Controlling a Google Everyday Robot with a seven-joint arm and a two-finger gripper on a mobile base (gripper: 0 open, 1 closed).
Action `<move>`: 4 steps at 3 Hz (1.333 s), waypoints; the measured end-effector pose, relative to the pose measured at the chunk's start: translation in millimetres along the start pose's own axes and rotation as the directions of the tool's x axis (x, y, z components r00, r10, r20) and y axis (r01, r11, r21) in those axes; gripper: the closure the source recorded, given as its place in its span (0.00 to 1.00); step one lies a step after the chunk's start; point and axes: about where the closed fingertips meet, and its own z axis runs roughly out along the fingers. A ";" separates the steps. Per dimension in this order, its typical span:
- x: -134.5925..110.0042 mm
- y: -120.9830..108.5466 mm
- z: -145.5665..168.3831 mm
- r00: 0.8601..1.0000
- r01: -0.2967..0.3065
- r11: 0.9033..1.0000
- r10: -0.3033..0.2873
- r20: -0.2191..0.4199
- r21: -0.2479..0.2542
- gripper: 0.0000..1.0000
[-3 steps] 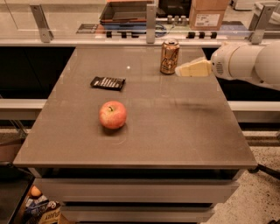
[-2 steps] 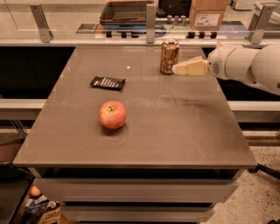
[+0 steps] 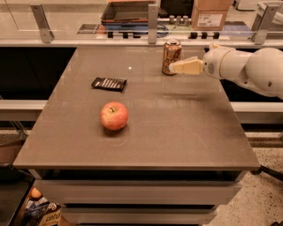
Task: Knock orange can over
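The orange can (image 3: 170, 55) stands at the far edge of the brown table (image 3: 146, 132), tan-orange with a silver top, upright. My gripper (image 3: 174, 67) reaches in from the right on a white arm (image 3: 247, 68). Its cream fingertips (image 3: 185, 67) are in front of the can's right lower side.
A red-yellow apple (image 3: 114, 115) sits left of the table's middle. A flat black snack wrapper (image 3: 109, 83) lies behind it. A glass rail with metal posts (image 3: 152, 20) runs behind the table, with a cardboard box (image 3: 211, 13) and a tray (image 3: 128, 11) beyond.
My gripper has moved left from beside the can until its fingertips are in front of the can's side. The can is still upright. Apple and wrapper have not moved.
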 end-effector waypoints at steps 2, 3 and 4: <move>4.5 -0.1 34.3 0.997 -0.040 0.997 0.044 0.067 -0.068 0.00; 4.9 1.2 49.2 0.994 -0.051 0.994 0.060 0.088 -0.096 0.00; 0.1 2.8 59.2 0.992 -0.048 0.991 0.061 0.109 -0.121 0.00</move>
